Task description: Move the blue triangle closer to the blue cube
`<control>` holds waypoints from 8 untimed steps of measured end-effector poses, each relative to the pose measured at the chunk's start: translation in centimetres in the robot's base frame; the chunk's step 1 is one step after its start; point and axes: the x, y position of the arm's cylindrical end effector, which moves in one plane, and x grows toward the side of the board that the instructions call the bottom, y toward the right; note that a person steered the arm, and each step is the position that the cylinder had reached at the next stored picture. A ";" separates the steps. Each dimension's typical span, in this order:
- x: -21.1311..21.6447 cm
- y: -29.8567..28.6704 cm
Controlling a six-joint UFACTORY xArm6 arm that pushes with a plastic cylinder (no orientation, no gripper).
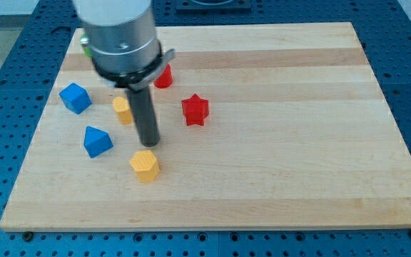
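The blue triangle point(97, 141) lies on the wooden board at the view's left, below and right of the blue cube point(75, 98). A gap of about a block's width separates them. My tip point(149, 143) is the lower end of the dark rod; it stands right of the blue triangle, well apart from it. It is just above a yellow hexagonal block point(145, 165). The arm's grey body hides part of the board's upper left.
A second yellow block point(123, 110) sits left of the rod, partly hidden. A red star point(195, 109) lies to the right. Another red block point(164, 76) is partly behind the arm. A green block point(84, 47) peeks out at the arm's left edge.
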 end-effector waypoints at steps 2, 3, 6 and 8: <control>-1.0 -9.5; -2.7 -10.3; 0.7 -11.6; -3.0 -12.9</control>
